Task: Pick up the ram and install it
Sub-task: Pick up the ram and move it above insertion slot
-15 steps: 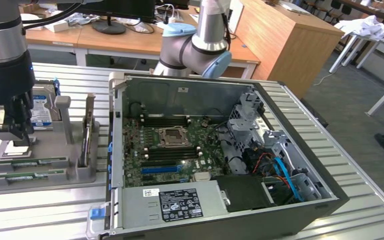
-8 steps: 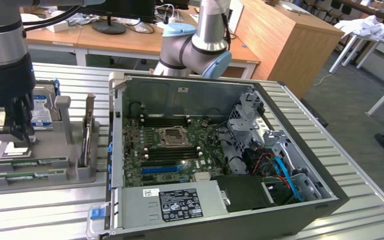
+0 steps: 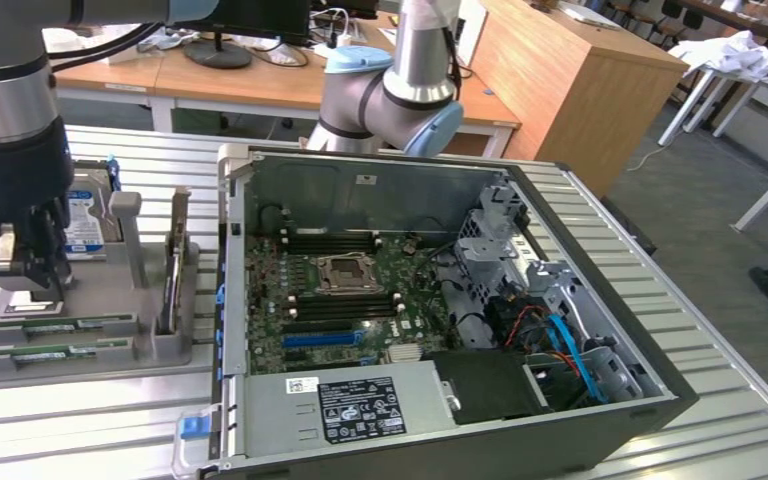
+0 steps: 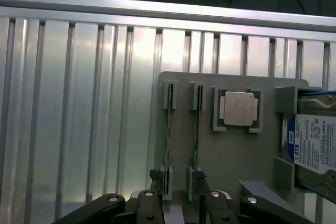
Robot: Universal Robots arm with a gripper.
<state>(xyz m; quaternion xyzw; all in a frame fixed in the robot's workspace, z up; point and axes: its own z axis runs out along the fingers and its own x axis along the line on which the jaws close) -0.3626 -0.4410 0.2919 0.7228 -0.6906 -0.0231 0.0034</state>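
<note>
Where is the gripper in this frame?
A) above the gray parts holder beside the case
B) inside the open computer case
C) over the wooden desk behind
A: the gripper hangs over the gray holder, at the exterior view's left of the open case.

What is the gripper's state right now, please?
Gripper: open, holding nothing, over the flat grey plastic holder tray.

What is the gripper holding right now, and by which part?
Nothing is held. The gripper hangs open above the gray tray, and both green ram sticks lie in their tray slots.
</note>
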